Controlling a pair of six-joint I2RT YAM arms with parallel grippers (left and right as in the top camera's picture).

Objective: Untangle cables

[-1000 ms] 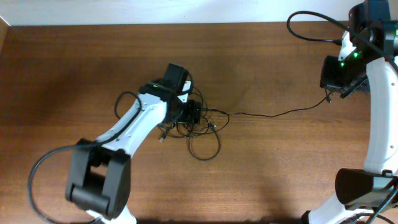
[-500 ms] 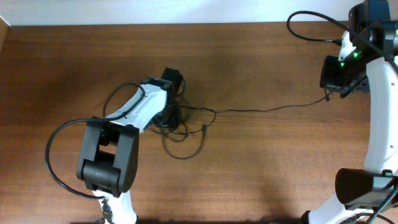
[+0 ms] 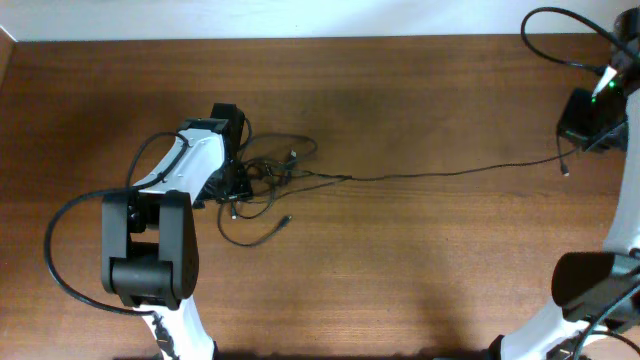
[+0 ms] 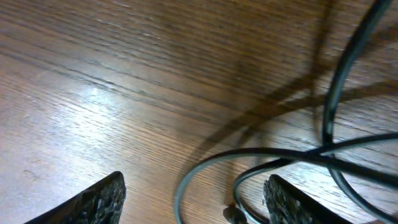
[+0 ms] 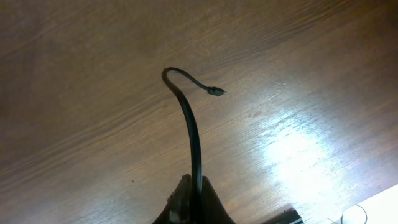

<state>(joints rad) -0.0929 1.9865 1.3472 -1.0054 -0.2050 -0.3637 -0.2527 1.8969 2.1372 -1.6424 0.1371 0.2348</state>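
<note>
Left end effector (image 4: 196, 205): open, fingertips (image 4: 102, 198) spread wide with dark, rough-textured pads. The cables (image 4: 323, 152) lie just ahead of it and toward its right fingertip. They are thin black cords, smooth and round in section, crossing each other in curved loops. One loop bends in between the fingertips; whether it touches either pad, cannot tell.

Under them is the table (image 4: 124, 93), brown wood with a fine straight grain and a soft sheen where light falls.

From above, the bundle is a loose tangle of overlapping loops right beside this end effector, on its far side from the arm. One free end (image 3: 285, 220) trails out from it toward the near edge of the table.

One long cable (image 3: 450, 172) leaves the tangle and runs almost straight across the table to the other arm, well apart.

Right end effector (image 5: 194, 202): closed, pinching the long cable between its fingers. Past the grip the cord rises ahead, hooks over to the right and ends in a small plug tip (image 5: 214, 91) above the wood.
</note>
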